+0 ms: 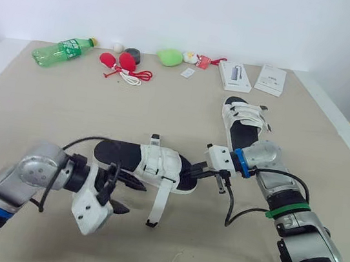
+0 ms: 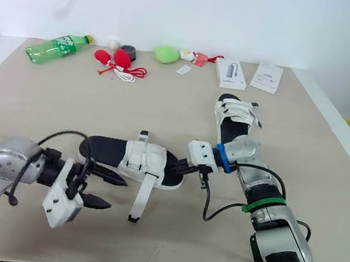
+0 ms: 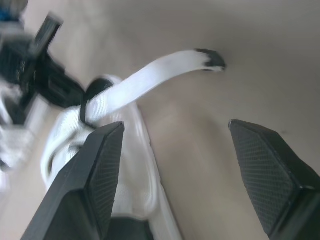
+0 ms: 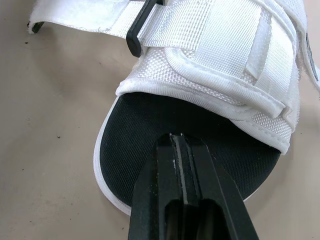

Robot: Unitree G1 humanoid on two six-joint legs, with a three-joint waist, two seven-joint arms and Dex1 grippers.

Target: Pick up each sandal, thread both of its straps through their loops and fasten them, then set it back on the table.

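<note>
A black-soled sandal with white straps (image 1: 151, 162) lies on the tan table (image 1: 48, 107), toe toward my right arm. One strap (image 3: 160, 80) runs through a black loop (image 3: 86, 102) and trails loose toward the front edge. My left gripper (image 1: 124, 194) is open beside the sandal's near side, one finger by the sole and the loose strap ahead of it. My right gripper (image 4: 182, 145) is shut, its tips resting on the black insole at the toe. A second sandal (image 1: 245, 118) lies farther back, behind my right arm, its straps closed over.
Along the far edge lie a green bottle (image 1: 62, 50), red bulbs with a cord (image 1: 124, 65), a green lump (image 1: 170, 56) and two white boxes (image 1: 235, 76) (image 1: 270, 79). The table's front edge (image 1: 209, 261) is close to both arms.
</note>
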